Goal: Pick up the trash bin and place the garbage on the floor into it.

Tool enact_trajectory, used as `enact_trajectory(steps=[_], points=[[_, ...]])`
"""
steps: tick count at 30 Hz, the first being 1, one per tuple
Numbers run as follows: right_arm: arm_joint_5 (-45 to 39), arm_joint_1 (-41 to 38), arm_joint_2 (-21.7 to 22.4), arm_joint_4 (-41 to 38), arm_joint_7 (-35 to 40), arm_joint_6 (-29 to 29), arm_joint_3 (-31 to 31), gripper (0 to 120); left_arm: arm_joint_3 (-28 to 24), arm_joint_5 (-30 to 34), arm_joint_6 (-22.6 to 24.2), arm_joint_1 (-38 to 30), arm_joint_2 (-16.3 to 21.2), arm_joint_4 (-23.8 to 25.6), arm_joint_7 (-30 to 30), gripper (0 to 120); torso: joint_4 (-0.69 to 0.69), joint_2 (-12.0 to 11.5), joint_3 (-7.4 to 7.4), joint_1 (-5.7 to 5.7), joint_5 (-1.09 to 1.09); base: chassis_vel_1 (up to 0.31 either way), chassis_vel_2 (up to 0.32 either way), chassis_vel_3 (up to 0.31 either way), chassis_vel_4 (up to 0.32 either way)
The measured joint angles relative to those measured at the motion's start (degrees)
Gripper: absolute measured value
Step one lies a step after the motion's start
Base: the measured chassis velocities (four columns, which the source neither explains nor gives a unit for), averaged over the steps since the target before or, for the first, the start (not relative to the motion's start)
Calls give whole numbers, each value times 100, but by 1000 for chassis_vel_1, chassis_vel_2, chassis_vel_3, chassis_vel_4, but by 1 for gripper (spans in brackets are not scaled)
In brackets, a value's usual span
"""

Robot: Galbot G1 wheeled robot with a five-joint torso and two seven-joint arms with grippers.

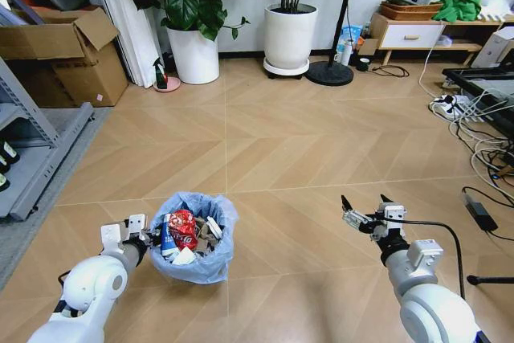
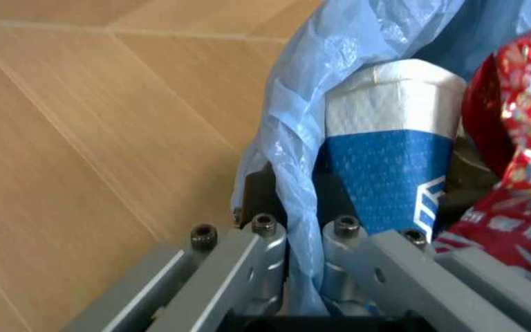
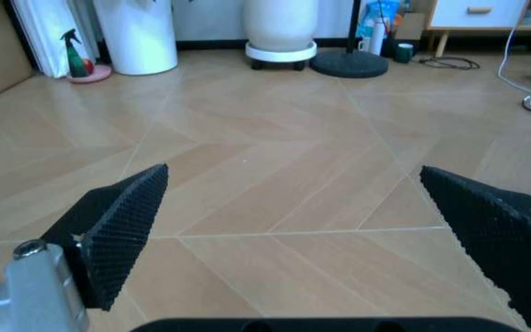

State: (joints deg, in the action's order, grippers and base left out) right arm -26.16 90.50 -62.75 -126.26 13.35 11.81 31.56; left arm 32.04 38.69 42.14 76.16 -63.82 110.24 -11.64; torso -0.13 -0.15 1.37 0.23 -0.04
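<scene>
Several pieces of litter already sit inside the small round dark trash bin [image 1: 194, 238] with its wrinkly light-blue translucent bag liner, among them a blue-and-white paper cup and a crumpled red wrapper or can [image 1: 184, 229], with pale paper scraps beside them. No loose garbage lies on the tan herringbone wood-look floor [image 1: 305, 142] around the bin, so I judge the collecting step close to finished, or finished, with the bin held at its left rim.

Starting at the left, the left gripper [image 1: 140, 234] is at the bin's near-left edge. In the left wrist view its two metal fingers [image 2: 344, 259] stand close together with the blue liner [image 2: 293, 200] and what looks like the dark rim [image 2: 258, 190] pinched between them, the blue-and-white paper cup just inside that edge and the red piece [image 2: 514, 138] beyond it. So the jaws are clamped on the bin's rim and liner.

Farther right, the right gripper [image 1: 365, 213] hangs over bare floor, well apart from the bin. Its black ribbed pads [image 3: 122, 225] stand wide apart with nothing between them.

The next move probably calls for a look about the floor for any remaining litter; otherwise the bin wants setting down level so the heaped contents do not spill.
</scene>
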Motion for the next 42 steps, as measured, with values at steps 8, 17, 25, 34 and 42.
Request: enact_trajectory(steps=[8,17,25,34,42], points=[[-10,41,25,-8,2,-18,46,100,-100,-19,3,-214,-57,-146,-23,0,0,0,0,0,0,0,0,0,0],[-3,84,11,-47,2,-27,43,100,-213,17,3,-574,-33,-439,-35,0,0,0,0,0,0,0,0,0,0],[-2,105,15,-66,2,-41,69,100,-229,27,3,-587,-30,-586,-17,0,0,0,0,0,-1,0,0,0,0],[1,92,12,-66,2,-55,62,100,-227,27,2,-623,-46,-687,-16,0,0,0,0,0,-1,0,0,0,0],[0,99,19,-66,1,-84,78,100,-251,9,-3,-656,-61,-781,-3,14,0,0,0,0,1,0,0,0,0]])
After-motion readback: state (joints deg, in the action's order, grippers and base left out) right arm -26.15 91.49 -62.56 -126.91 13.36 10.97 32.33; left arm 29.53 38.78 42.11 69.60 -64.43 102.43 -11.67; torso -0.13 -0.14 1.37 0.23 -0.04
